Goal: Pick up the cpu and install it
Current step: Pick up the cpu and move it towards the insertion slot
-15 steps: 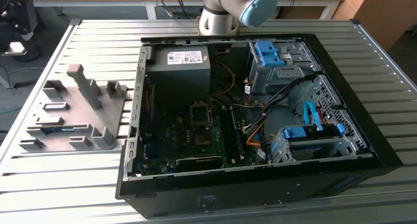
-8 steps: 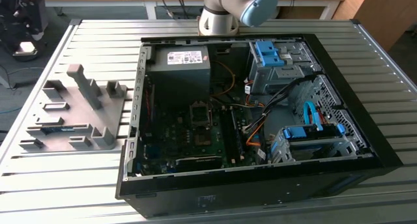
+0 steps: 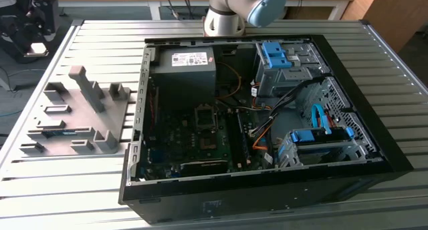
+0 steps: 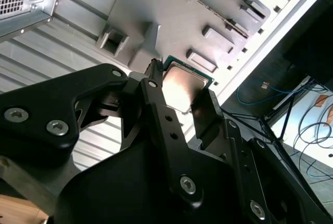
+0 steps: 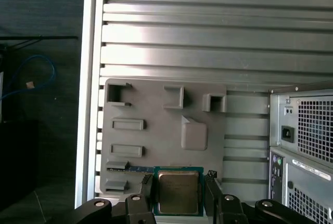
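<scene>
The cpu (image 5: 179, 193) sits between the fingertips of the pincer (image 5: 179, 180), which is clamped on two opposite edges, with the metal top facing the wrist. It is square, with no long axis. The grey tray (image 5: 156, 141) lies well beyond the fingertips.

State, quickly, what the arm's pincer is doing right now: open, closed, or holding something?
The pincer: closed, holding the cpu by its two opposite edges.
</scene>
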`<state>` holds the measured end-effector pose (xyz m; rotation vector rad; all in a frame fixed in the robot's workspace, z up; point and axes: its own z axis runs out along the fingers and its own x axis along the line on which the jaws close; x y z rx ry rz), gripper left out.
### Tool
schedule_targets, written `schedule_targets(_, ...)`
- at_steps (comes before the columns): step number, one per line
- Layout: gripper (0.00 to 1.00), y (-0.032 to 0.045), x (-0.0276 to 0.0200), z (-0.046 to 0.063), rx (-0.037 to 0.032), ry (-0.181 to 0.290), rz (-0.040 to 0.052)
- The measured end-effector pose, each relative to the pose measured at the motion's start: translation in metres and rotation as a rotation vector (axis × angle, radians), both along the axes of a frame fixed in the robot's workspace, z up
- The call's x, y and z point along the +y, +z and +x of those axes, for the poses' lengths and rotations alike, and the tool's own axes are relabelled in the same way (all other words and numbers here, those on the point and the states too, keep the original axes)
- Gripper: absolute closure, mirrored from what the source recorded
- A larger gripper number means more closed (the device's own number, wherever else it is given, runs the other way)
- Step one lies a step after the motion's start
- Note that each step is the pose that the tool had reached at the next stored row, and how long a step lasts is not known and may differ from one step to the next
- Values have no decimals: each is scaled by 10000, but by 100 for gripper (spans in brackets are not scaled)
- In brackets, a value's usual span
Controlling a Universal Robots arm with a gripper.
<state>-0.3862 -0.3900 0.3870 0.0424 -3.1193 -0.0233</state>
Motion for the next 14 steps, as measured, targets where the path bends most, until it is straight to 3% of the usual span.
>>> schedule_targets(14, 53, 0, 0, 296, 5, 0, 0)
